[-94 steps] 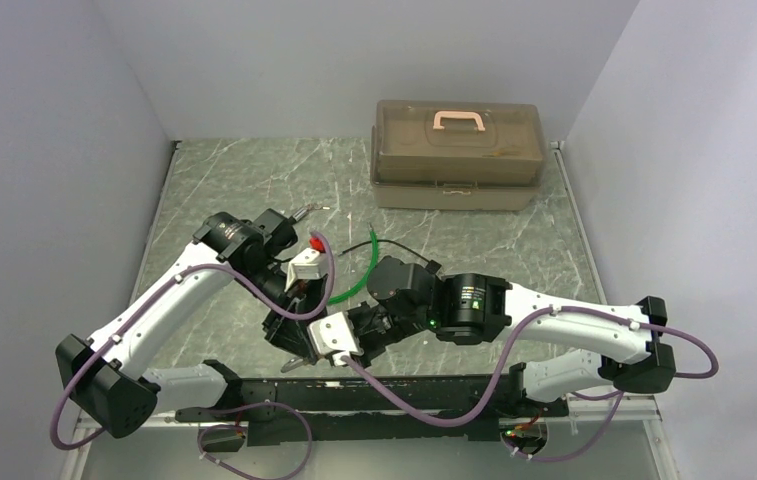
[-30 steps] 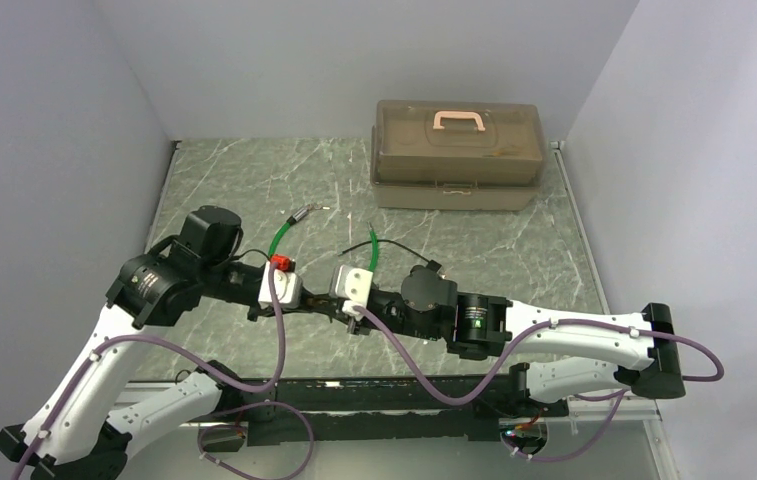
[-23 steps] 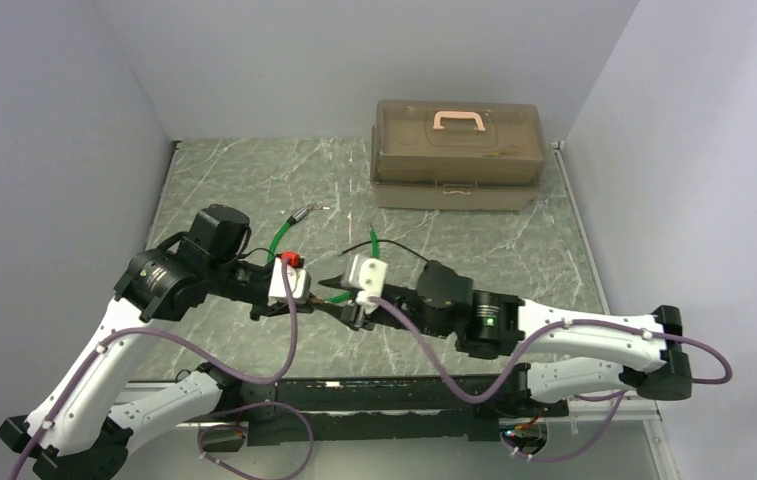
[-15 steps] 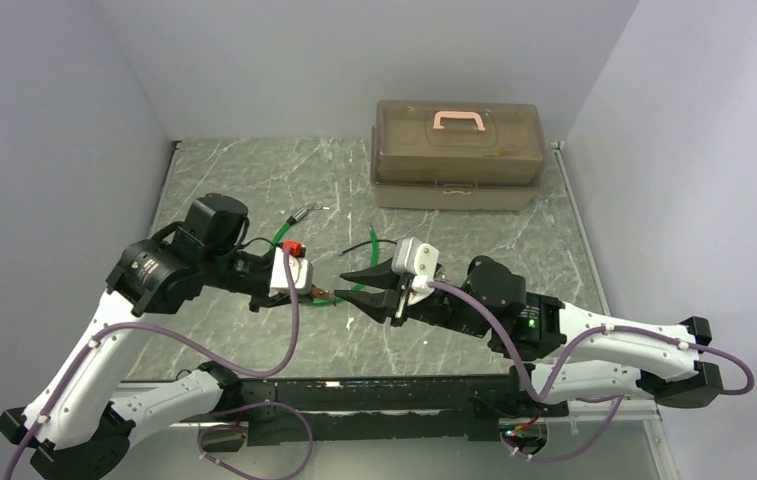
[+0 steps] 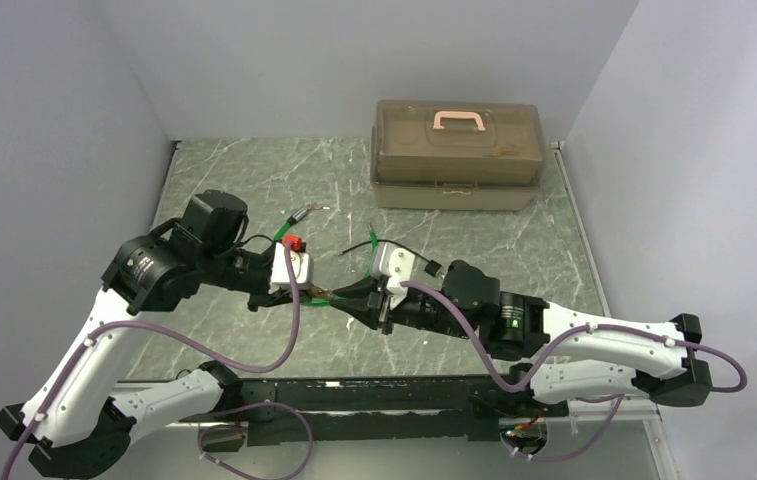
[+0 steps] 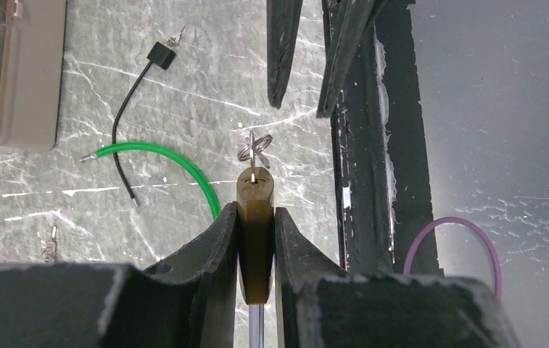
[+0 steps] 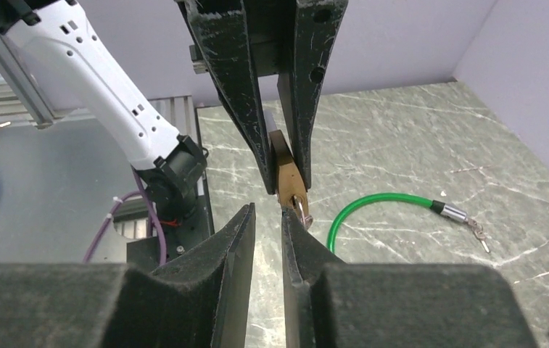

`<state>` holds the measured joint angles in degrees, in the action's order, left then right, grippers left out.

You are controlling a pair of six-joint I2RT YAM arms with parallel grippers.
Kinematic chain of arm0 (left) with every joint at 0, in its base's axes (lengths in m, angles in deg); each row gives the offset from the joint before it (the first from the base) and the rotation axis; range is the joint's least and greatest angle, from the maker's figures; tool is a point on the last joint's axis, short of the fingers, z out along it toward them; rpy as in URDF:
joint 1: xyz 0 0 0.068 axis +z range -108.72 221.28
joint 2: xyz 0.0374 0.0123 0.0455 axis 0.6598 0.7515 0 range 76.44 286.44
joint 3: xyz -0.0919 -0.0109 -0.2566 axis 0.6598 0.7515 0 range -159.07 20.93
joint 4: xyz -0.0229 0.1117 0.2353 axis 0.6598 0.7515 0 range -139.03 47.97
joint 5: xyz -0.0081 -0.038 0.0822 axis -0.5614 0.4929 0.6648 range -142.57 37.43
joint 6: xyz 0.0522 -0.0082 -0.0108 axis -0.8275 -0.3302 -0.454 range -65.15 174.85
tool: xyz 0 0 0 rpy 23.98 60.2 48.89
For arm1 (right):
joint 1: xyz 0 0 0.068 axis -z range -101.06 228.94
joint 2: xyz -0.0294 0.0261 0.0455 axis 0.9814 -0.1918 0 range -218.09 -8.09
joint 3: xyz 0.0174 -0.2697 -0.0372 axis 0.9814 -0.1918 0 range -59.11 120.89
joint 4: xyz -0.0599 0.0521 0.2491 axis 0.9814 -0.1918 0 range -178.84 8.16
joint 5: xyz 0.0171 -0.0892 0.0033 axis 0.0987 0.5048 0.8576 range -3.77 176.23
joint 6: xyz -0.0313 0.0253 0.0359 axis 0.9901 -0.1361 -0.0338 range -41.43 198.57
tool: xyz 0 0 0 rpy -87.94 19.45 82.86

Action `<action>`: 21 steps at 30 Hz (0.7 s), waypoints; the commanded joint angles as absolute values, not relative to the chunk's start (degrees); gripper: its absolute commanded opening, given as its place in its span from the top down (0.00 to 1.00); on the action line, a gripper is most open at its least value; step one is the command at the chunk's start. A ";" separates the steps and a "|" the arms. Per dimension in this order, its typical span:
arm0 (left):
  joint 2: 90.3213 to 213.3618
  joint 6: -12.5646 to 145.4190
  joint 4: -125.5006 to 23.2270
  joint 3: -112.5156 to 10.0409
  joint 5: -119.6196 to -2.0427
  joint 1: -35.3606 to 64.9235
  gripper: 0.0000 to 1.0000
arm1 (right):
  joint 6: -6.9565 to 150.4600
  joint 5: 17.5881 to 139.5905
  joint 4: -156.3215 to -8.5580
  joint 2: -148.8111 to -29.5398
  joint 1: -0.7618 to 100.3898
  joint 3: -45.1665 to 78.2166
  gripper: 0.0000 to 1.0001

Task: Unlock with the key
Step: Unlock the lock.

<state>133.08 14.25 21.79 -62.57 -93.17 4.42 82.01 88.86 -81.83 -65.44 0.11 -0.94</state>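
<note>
My left gripper (image 6: 256, 212) is shut on the brass padlock (image 6: 255, 243) and holds it above the table. The small silver key (image 6: 254, 154) sticks out of the lock's end, with its ring and like keys hanging from it. My right gripper (image 7: 267, 214) faces the lock end-on, its jaws a narrow gap apart with nothing between them. In the right wrist view the key (image 7: 302, 211) lies just right of my right finger's tip, below the padlock (image 7: 288, 180). From above, the two grippers meet tip to tip at the padlock (image 5: 318, 294).
A green cable (image 6: 177, 156) and a thin black wire (image 6: 122, 119) lie on the marble table under the grippers. A brown toolbox (image 5: 457, 155) stands at the back. A black rail (image 5: 384, 395) runs along the near edge.
My right gripper backed off to the right with wider jaws, then came back toward the padlock's key end with its jaws narrowed. My left gripper has kept the padlock nearly still.
</note>
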 commanded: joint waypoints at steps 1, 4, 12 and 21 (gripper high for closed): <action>132.26 15.67 19.35 -64.96 -94.80 4.11 1.00 | 81.40 88.34 -81.22 -66.77 1.00 1.12 0.79; 132.16 15.82 19.43 -65.29 -95.33 4.17 1.00 | 81.17 87.69 -81.49 -67.52 2.09 1.22 0.80; 131.88 16.05 19.39 -64.98 -96.86 4.16 1.00 | 80.64 85.30 -81.58 -68.05 4.15 2.18 0.79; 131.81 16.39 19.05 -64.54 -97.41 4.17 1.00 | 81.88 86.08 -83.85 -66.70 4.46 2.69 0.62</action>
